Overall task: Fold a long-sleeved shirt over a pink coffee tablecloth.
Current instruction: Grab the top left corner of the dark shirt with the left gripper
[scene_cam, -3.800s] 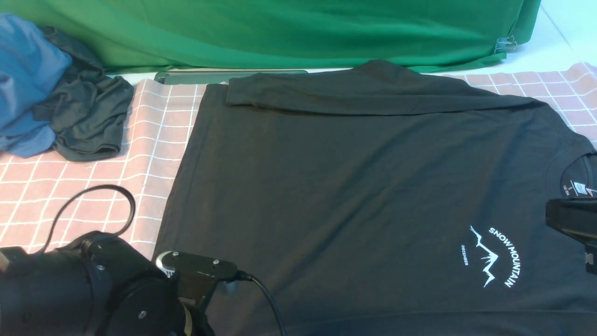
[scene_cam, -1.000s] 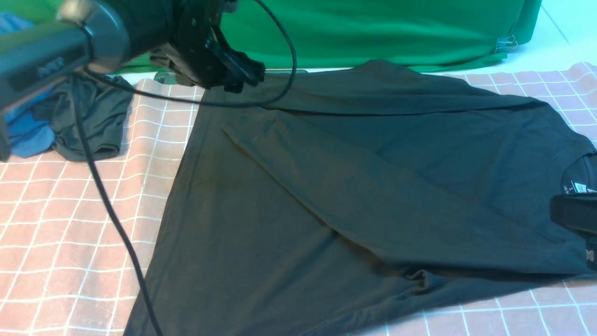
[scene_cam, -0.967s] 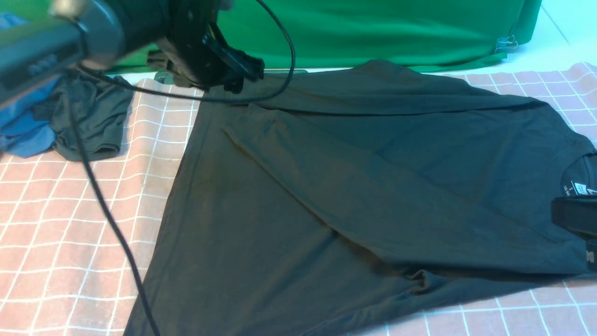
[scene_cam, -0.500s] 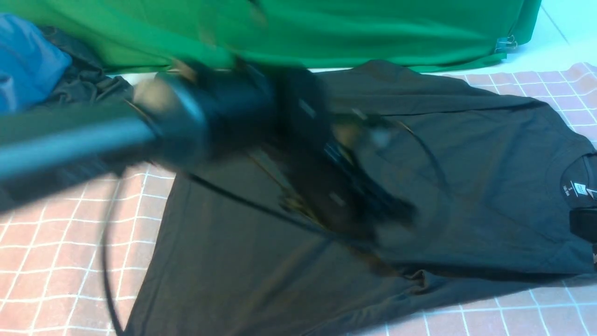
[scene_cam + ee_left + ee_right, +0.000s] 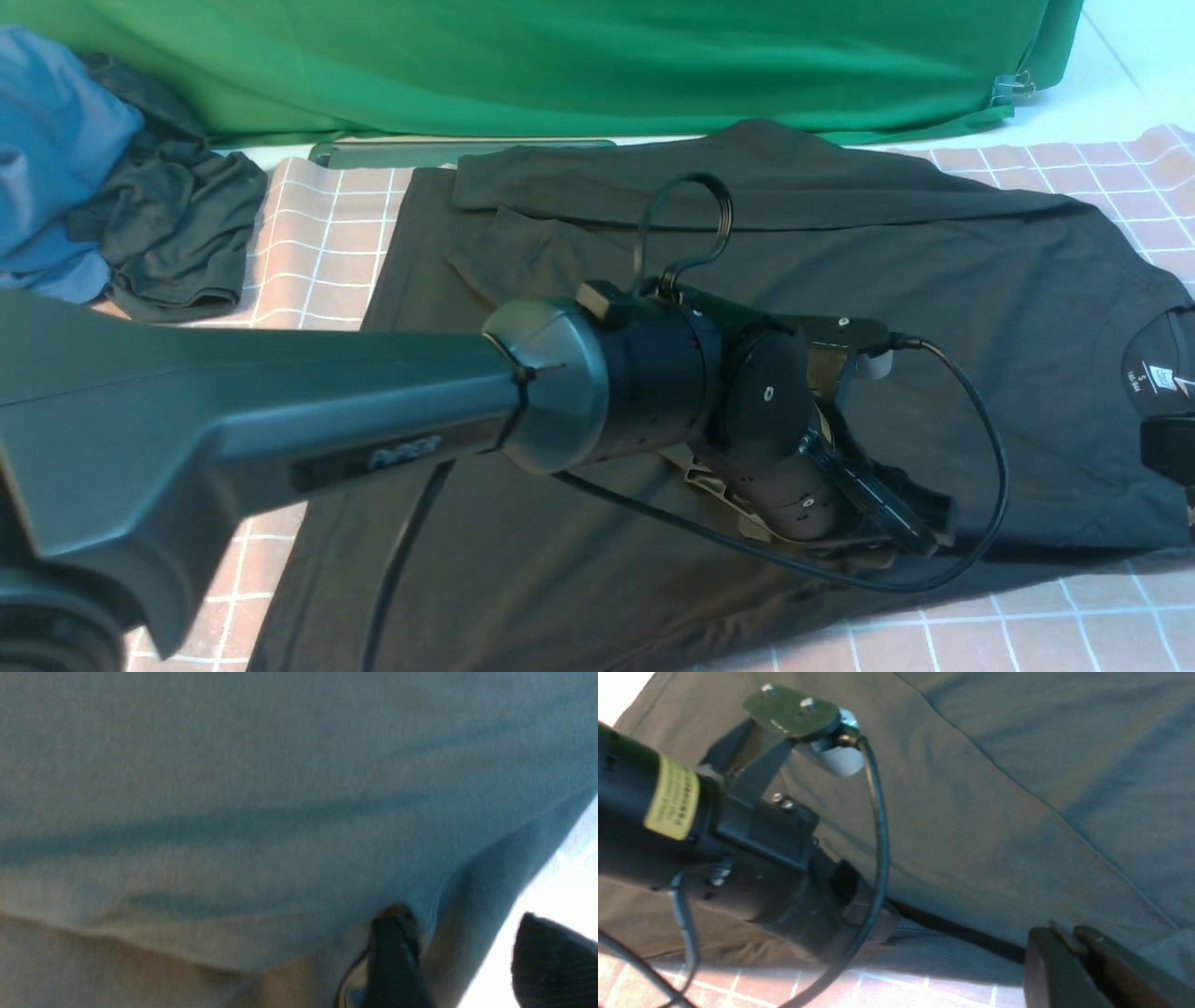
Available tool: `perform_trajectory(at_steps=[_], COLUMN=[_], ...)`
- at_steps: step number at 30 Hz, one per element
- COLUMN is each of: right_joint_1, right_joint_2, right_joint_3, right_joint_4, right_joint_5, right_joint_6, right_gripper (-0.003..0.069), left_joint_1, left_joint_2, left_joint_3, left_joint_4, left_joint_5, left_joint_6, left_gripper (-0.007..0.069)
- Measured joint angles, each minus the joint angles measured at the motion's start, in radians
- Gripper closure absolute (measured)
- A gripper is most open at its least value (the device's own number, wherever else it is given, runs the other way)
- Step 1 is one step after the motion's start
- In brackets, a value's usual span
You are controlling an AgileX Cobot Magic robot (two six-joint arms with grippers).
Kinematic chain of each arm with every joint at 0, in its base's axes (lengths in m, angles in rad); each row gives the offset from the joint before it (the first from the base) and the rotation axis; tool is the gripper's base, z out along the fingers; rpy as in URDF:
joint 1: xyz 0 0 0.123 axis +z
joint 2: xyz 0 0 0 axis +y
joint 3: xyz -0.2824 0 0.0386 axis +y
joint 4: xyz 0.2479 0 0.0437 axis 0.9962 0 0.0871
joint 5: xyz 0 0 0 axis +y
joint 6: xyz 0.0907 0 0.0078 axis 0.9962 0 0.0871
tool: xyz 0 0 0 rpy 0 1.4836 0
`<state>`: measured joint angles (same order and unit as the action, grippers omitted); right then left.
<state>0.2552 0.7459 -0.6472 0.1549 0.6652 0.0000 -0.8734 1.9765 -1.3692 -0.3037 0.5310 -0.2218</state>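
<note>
While the left gripper (image 5: 910,537) sits low at its near edge, the long-sleeved shirt (image 5: 980,252) lies spread on the pink coffee tablecloth (image 5: 308,252)
Seen from its wrist, that gripper's fingers (image 5: 392,952) stand apart at a fold of the shirt's edge, one on the cloth, the other just off it. One sleeve lies along the shirt's far edge; another slants across its body. At the shirt's collar end the right gripper (image 5: 1066,940) has its fingers pressed together; whether they pinch cloth I cannot tell. Beyond the shirt's hem end, a blue garment (image 5: 56,140) and a small dark garment (image 5: 177,233) lie heaped; a green cloth (image 5: 579,65) hangs behind the shirt
</note>
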Motion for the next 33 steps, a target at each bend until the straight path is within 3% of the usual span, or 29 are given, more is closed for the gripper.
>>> perform_trajectory(at_steps=[4, 10, 13, 14, 15, 17, 18, 19, 20, 33], right_joint_1=[0.0, 0.0, 0.0, 0.0, 0.0, 0.0, 0.0, 0.0, 0.0, 0.0], right_joint_2=[0.0, 0.0, 0.0, 0.0, 0.0, 0.0, 0.0, 0.0, 0.0, 0.0], right_joint_3=[0.0, 0.0, 0.0, 0.0, 0.0, 0.0, 0.0, 0.0, 0.0, 0.0], right_joint_4=[0.0, 0.0, 0.0, 0.0, 0.0, 0.0, 0.0, 0.0, 0.0, -0.037], right_joint_5=[0.0, 0.0, 0.0, 0.0, 0.0, 0.0, 0.0, 0.0, 0.0, -0.004], right_joint_6=[0.0, 0.0, -0.006, -0.007, -0.007, -0.007, -0.009, -0.02, -0.025, -0.03], right_gripper=[0.0568, 0.0568, 0.0568, 0.0568, 0.0568, 0.0568, 0.0568, 0.0568, 0.0568, 0.0568], left_joint_1=[0.0, 0.0, 0.0, 0.0, 0.0, 0.0, 0.0, 0.0, -0.002, -0.047], left_joint_2=[0.032, 0.062, 0.068, 0.075, 0.075, 0.081, 0.081, 0.082, 0.082, -0.004], left_joint_3=[0.0, 0.0, 0.0, 0.0, 0.0, 0.0, 0.0, 0.0, 0.0, 0.0], left_joint_4=[-0.016, -0.019, -0.02, -0.02, -0.02, -0.032, -0.034, -0.052, -0.054, -0.069], left_joint_5=[-0.013, -0.05, -0.068, -0.072, -0.072, -0.079, -0.081, -0.088, -0.092, 0.017], left_joint_6=[0.0, 0.0, 0.003, 0.024, 0.024, 0.048, 0.05, 0.061, 0.075, 0.097], left_gripper=[0.0193, 0.0206, 0.025, 0.0311, 0.0319, 0.0438, 0.0447, 0.0535, 0.0573, 0.0594])
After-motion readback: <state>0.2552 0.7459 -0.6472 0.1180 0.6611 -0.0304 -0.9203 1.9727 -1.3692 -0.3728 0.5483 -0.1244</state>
